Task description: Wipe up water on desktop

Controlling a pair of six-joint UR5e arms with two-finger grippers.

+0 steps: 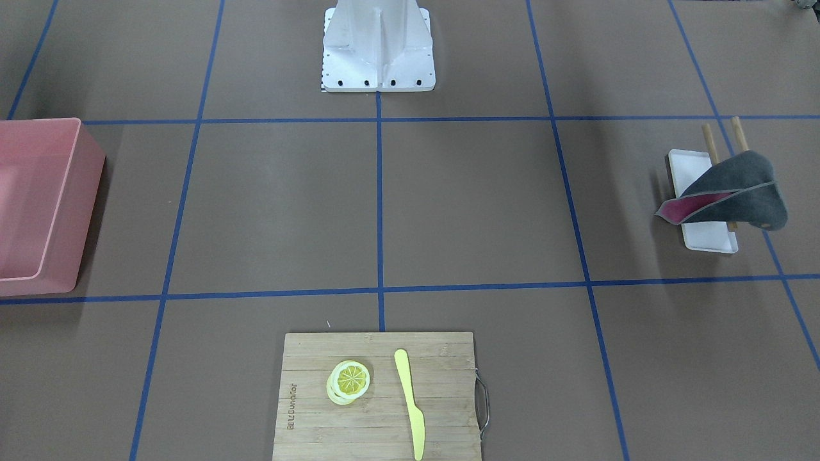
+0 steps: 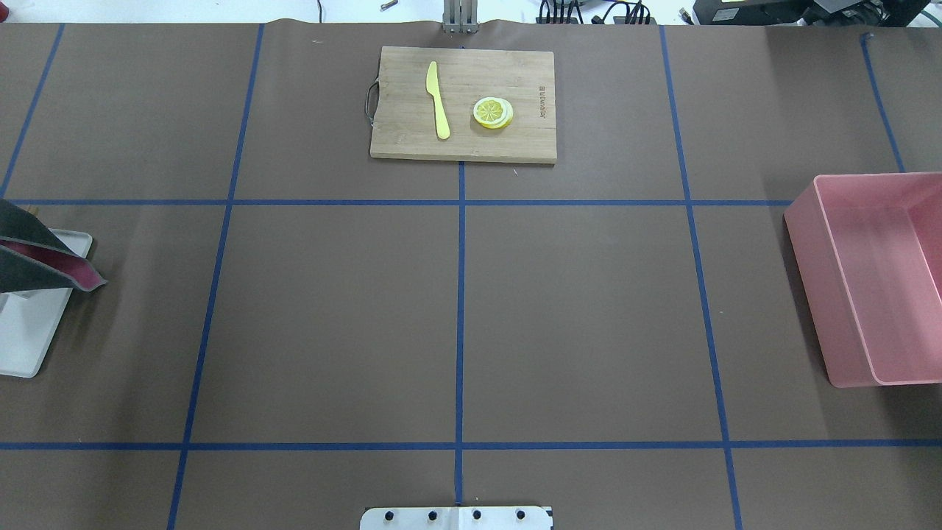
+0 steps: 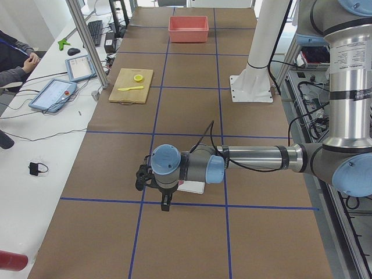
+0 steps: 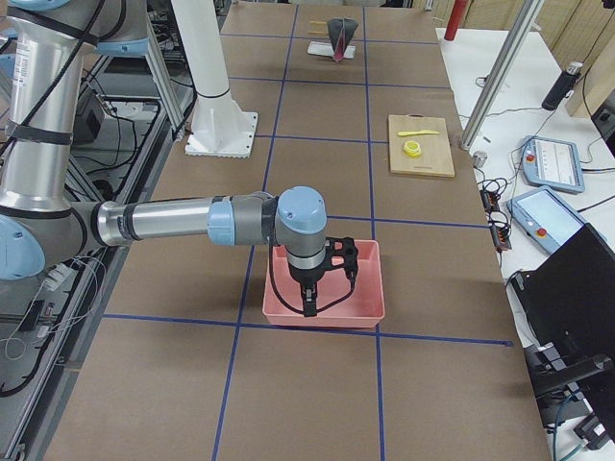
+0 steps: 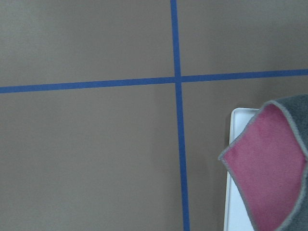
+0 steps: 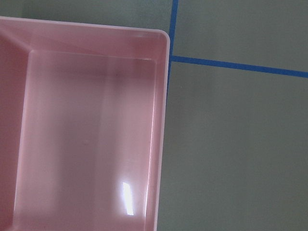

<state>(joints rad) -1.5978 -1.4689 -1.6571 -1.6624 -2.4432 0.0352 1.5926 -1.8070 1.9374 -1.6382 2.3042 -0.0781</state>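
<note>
Desktop [image 2: 331, 316], one, matte brown with a blue tape grid, spans the overhead view. One cutting board [image 2: 515, 140] at 12 o'clock bears one knife [image 2: 438, 103] and stacked lemon slices [image 2: 493, 112]. One white tray [image 2: 29, 338] at 9 holds one grey-pink cloth [image 2: 29, 258]. One pink bin [image 2: 809, 294] sits at 3. Finger spacing of the left gripper [image 3: 166, 203] and right gripper [image 4: 309, 303] cannot be told.

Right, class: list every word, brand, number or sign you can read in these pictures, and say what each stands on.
Rectangular bamboo cutting board: one engraved brand word beside the yellow lemon slices, too blurred to quote.
Left arm's silver upright tube: a printed label, too small to read.
No other text can be read.
</note>
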